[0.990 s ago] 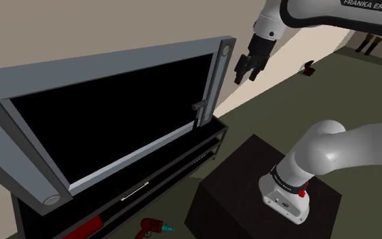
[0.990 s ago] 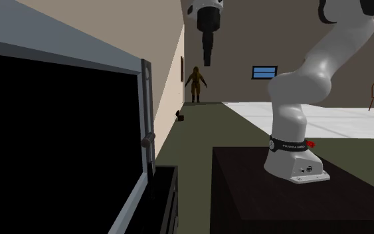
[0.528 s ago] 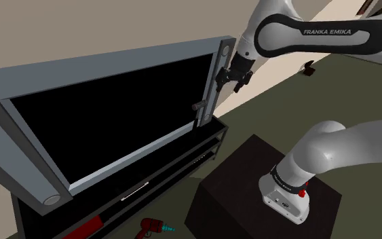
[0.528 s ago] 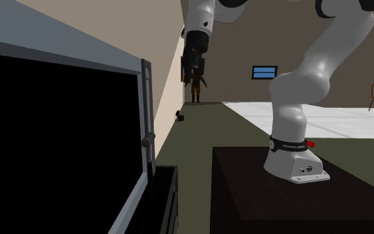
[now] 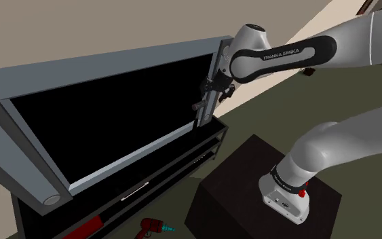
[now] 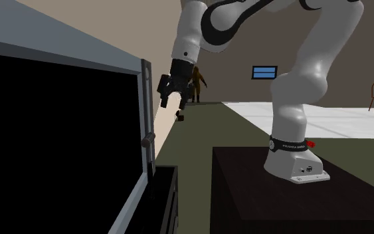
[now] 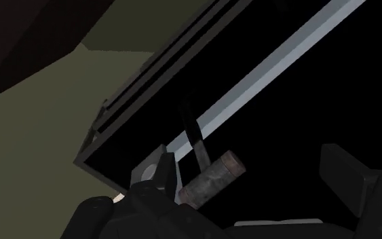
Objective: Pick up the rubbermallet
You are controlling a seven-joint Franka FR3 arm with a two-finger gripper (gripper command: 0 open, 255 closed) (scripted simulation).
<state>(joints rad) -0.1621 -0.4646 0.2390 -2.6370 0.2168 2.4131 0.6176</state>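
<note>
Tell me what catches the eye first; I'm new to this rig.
A huge black-screened television in a grey frame dominates the shoulder view's left, on a low black cabinet. The white arm stretches across to its far edge, open jaws poised near a mallet standing at that corner. A red drill lies on the floor by the cabinet.

Big television (image 5: 115, 115), black console (image 5: 176, 179), red drill (image 5: 153, 228)

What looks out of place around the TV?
The mallet stands upright, head up, beside the TV frame on the TV stand, an odd perch for a tool. A red drill lies on the floor in front.
</note>
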